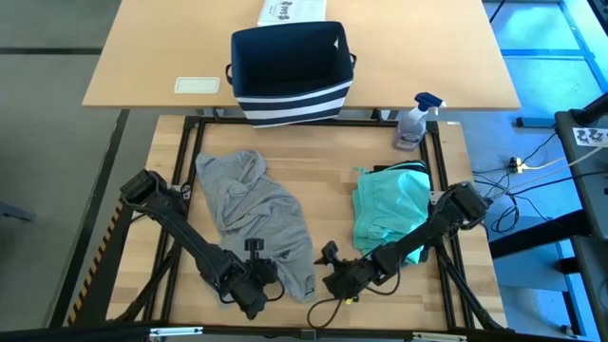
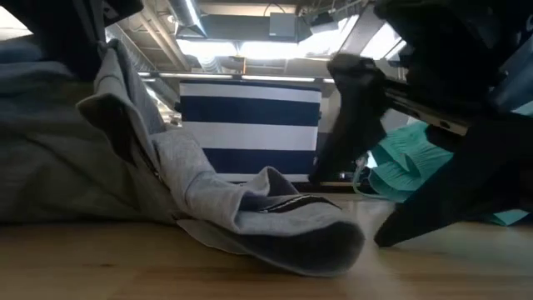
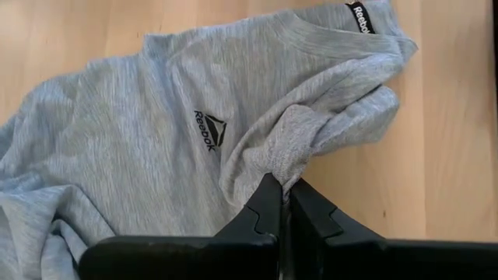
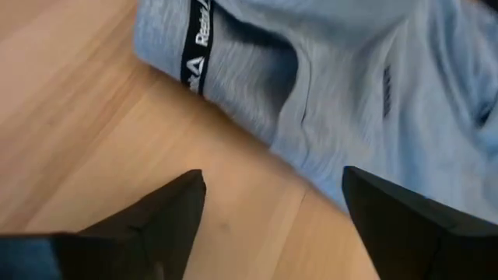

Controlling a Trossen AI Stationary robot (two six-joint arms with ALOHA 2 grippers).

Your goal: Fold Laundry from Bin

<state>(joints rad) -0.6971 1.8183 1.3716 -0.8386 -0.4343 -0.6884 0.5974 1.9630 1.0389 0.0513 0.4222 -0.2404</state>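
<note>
Left arm low at the counter's (image 1: 332, 157) near edge, left end effector (image 1: 255, 290) clenched on a fold of the grey T-shirt (image 1: 252, 204). Left wrist view: fingers (image 3: 261, 210) pinched tight on a bunched ridge of grey cloth (image 3: 156, 132), small dark logo (image 3: 208, 128) just beyond the pinch, black neck label (image 3: 359, 15) at the far collar.

Grey T-shirt lay crumpled on the left half of the counter, spread from near the bin's front down to the left end effector. Low view: cloth (image 2: 208, 187) draped upward on the left, a rolled hem resting on the wood in the foreground.

Bin (image 1: 290, 71) upright on the pale upper counter, centre, navy with white stripes round its base; inside looked dark, contents not discernible. Striped wall (image 2: 250, 125) filled the middle of the low view. White printed box (image 1: 290, 11) just behind it. Pale flat card (image 1: 197, 85) to the bin's left.

Right end effector (image 1: 334, 275) released, jaws spread wide, hanging just right of the T-shirt's lower edge, holding nothing. Right wrist view: both fingers (image 4: 167, 214) apart over bare wood, grey collar with label (image 4: 194, 47) just ahead, not touched.

Teal piece (image 1: 389, 204) folded in a loose heap on the right half, partly under the right arm. Spray bottle (image 1: 415, 122) upright beyond it, near the far right corner.
</note>
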